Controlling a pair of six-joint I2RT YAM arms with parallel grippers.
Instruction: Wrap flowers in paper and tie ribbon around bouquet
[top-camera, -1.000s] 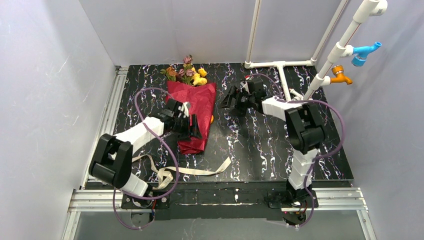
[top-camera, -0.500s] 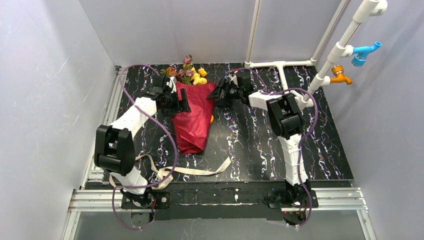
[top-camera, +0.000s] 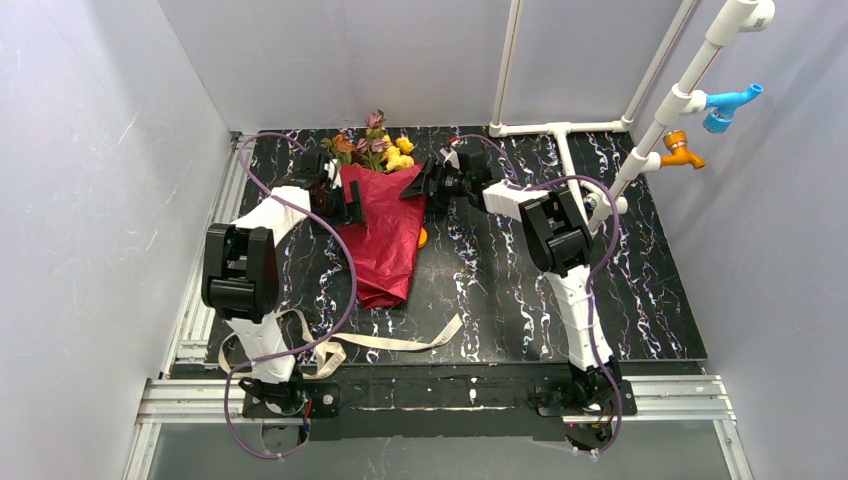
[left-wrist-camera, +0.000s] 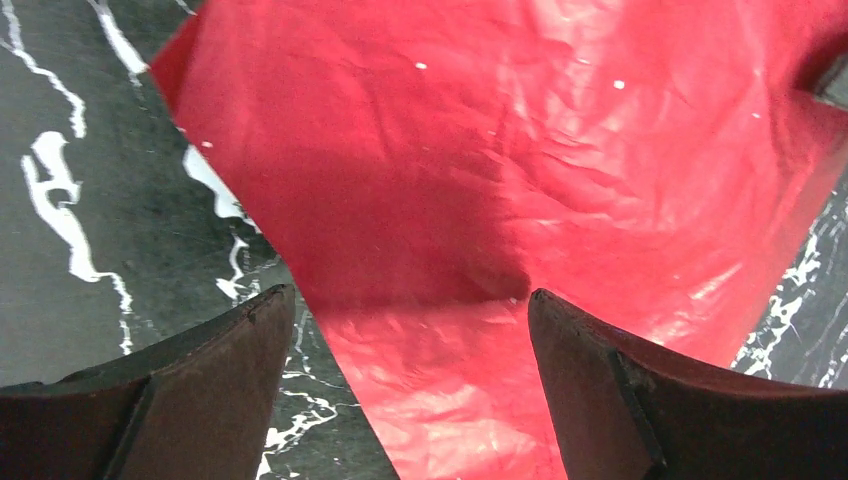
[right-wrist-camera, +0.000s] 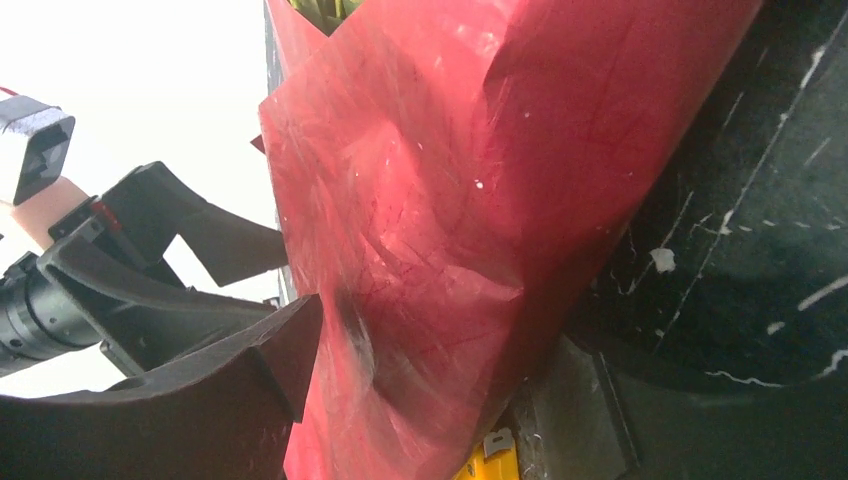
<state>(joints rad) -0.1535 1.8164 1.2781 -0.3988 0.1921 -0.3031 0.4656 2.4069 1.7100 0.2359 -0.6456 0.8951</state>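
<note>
The bouquet lies on the black marbled table as a cone of dark red paper (top-camera: 383, 235), its narrow end toward me. The flowers (top-camera: 372, 148) stick out of its far, wide end. My left gripper (top-camera: 343, 200) hangs open at the cone's upper left edge; in the left wrist view its gripper (left-wrist-camera: 410, 300) straddles the paper (left-wrist-camera: 480, 200) edge with nothing pinched. My right gripper (top-camera: 417, 185) is at the cone's upper right corner. In the right wrist view that gripper (right-wrist-camera: 430, 350) is open, with the paper (right-wrist-camera: 450, 180) bulging between its jaws. The cream ribbon (top-camera: 400, 342) lies loose near the front edge.
A small orange-yellow wedge (top-camera: 424, 238) peeks out beside the cone's right edge, and the same wedge (right-wrist-camera: 490, 462) shows under the paper in the right wrist view. White pipes (top-camera: 556, 140) with blue and orange fittings stand at the back right. Purple cables loop over both arms.
My left gripper left the cone's middle, moved to its upper left edge and opened. My right gripper moved left to the cone's upper right corner, and its jaws narrowed a little.
</note>
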